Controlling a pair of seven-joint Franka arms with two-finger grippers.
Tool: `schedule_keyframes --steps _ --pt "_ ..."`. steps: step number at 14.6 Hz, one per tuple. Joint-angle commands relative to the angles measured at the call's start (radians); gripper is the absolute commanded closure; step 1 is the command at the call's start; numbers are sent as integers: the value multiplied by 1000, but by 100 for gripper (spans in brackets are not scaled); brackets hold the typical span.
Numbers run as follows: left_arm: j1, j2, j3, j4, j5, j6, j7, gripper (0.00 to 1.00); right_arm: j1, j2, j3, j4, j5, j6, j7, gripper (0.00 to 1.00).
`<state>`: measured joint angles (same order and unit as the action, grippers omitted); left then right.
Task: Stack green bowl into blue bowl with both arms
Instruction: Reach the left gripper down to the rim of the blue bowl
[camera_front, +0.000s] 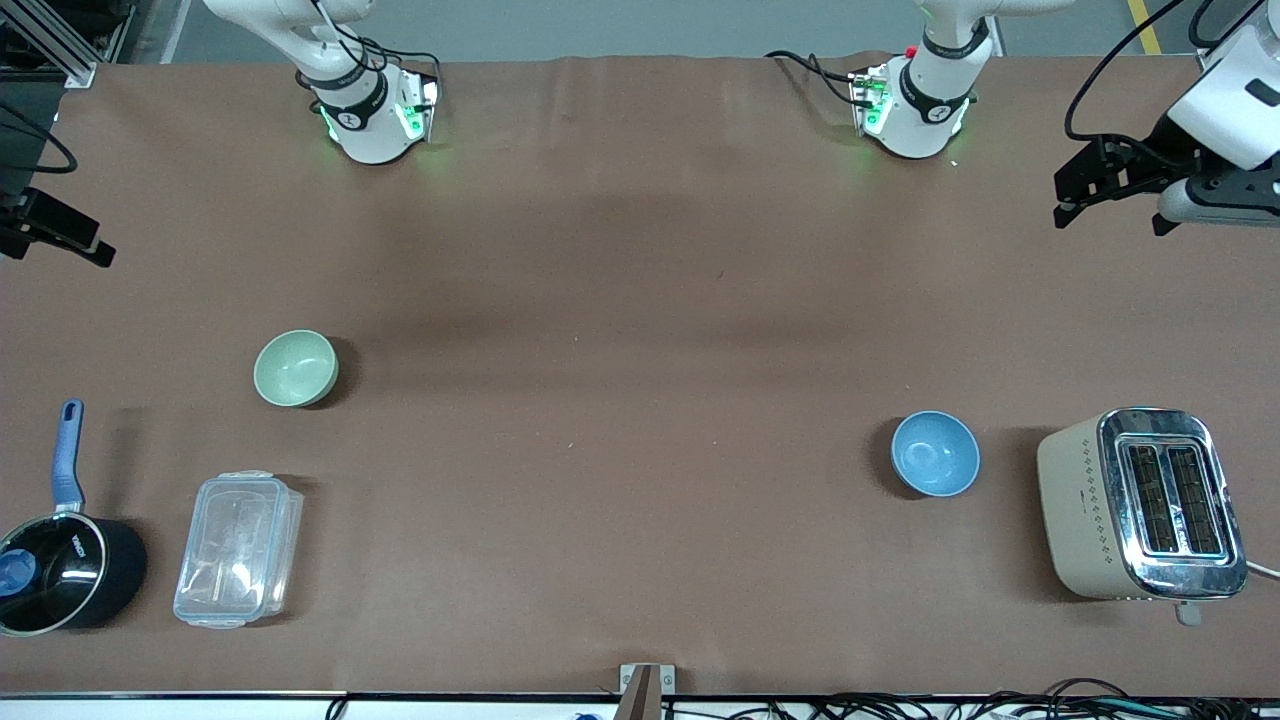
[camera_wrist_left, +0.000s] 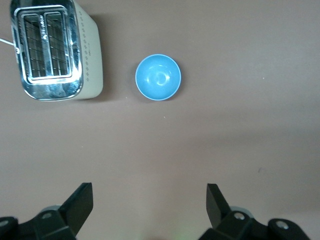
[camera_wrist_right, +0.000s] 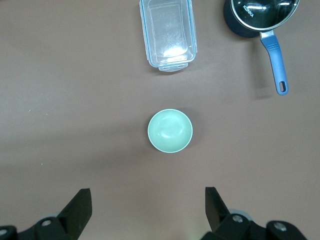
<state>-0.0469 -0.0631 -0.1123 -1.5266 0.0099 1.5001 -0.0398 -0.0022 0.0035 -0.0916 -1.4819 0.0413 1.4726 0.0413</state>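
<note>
The green bowl (camera_front: 295, 368) stands upright and empty on the brown table toward the right arm's end; it also shows in the right wrist view (camera_wrist_right: 170, 130). The blue bowl (camera_front: 935, 453) stands upright and empty toward the left arm's end, beside the toaster; it also shows in the left wrist view (camera_wrist_left: 158, 77). My left gripper (camera_front: 1066, 203) hangs open and empty high over the table at its end (camera_wrist_left: 150, 200). My right gripper (camera_front: 95, 248) hangs open and empty high over the table at its own end (camera_wrist_right: 148, 202). Both are well apart from the bowls.
A cream and chrome toaster (camera_front: 1140, 503) stands beside the blue bowl. A clear lidded plastic box (camera_front: 238, 548) and a black saucepan with a blue handle (camera_front: 62, 560) lie nearer the front camera than the green bowl.
</note>
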Motion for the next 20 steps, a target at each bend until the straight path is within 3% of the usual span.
schedule_keyframes --steps 1,5,8,11,16,19,20 --pt "10 0 5 17 16 -4 11 0 -10 -5 6 -2 -1 -8 -9 0" --pt "21 89 5 45 15 -4 23 0 -12 -5 4 -2 5 -6 -8 0" --pt "30 218 5 34 21 49 21 0 -13 -5 4 -2 5 0 -8 0" --pt "47 321 6 -39 42 239 9 0 -13 -5 4 -2 5 -5 -8 0" --pt "65 440 6 -262 116 689 -14 0 -13 -5 3 -2 6 -1 -8 0" --pt "79 548 6 -274 119 810 -18 2 -13 -5 3 -2 8 0 -8 0" --pt "88 578 6 -273 121 833 -18 7 -13 -5 3 -2 8 0 -8 0"
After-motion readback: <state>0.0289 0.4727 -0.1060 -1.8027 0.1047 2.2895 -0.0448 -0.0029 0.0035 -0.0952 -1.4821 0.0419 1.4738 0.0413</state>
